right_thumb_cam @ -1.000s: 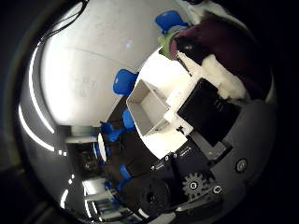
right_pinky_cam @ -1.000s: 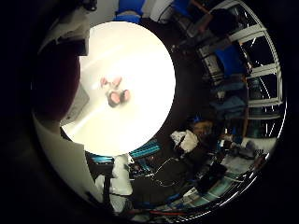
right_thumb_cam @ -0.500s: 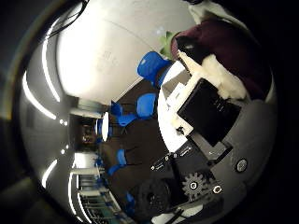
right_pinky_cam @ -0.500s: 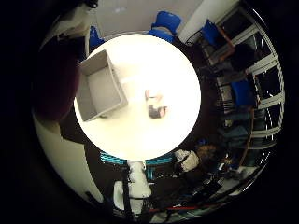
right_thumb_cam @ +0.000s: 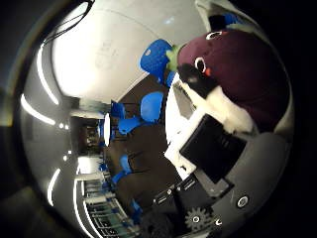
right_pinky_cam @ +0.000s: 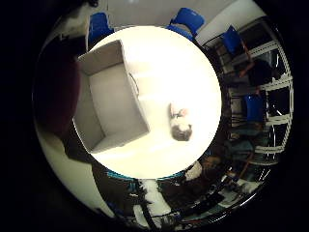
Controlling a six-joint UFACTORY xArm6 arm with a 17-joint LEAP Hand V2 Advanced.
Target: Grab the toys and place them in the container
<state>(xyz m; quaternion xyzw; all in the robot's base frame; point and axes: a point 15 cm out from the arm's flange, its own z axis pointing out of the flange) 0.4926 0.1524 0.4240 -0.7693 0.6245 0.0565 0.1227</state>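
A maroon and green plush toy (right_thumb_cam: 236,67) with two small eyes fills much of the right thumb side palm view, close against the palm. My hand (right_thumb_cam: 216,151) shows as white and black parts pressed against the toy, fingers curled on it. In the right little finger side palm view, an open grey container (right_pinky_cam: 100,58) stands on a round white table (right_pinky_cam: 188,82), below the palm. A small grey and white toy (right_pinky_cam: 180,124) lies on the table beside the container, a short way from its long wall.
Blue chairs (right_pinky_cam: 189,18) stand around the far edge of the table, and more blue chairs (right_thumb_cam: 151,105) show in the thumb side view. Shelving and clutter (right_pinky_cam: 256,106) line the room beyond the table.
The camera has moved: the container has come into view and grown larger, and the small toy now lies beside it. The plush toy fills more of the thumb side view.
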